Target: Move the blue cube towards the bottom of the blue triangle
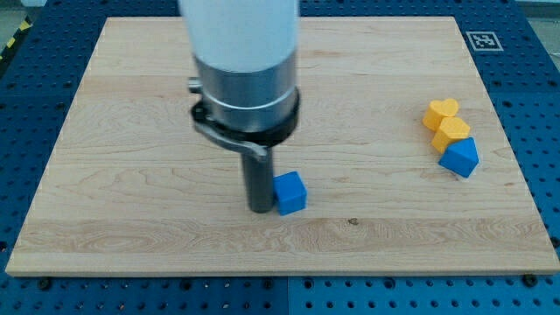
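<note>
The arm [241, 52] is cut off by the view's top edge. My tip [261, 209] hides the left side of the blue cube [290, 192]. The table [131, 219] keeps its bottom corners inside the view's edge.

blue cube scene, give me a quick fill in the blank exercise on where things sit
1. My tip sits right against the blue cube on the view's ____ side of it.
2. The blue triangle lies far toward the view's ____ of the cube.
3. The two blocks just above the blue triangle are coloured ____.
4. All the blocks rest on a ____ board.

Missing words: left; right; yellow; wooden
</note>
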### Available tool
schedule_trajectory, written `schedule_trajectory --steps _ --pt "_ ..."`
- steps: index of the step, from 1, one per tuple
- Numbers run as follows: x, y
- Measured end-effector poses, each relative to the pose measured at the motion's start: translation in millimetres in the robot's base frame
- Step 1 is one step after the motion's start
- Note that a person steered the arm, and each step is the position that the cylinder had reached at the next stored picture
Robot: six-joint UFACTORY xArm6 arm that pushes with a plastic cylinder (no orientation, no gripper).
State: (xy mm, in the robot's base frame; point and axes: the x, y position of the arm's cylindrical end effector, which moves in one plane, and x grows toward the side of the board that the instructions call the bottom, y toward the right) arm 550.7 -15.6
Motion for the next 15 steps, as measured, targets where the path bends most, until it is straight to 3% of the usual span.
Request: schedule_trajectory --steps 2,7,9,13,15 --pt "-5 47" --pt "-24 50" --pt "-24 132" --pt "-13 213" --pt "18 229"
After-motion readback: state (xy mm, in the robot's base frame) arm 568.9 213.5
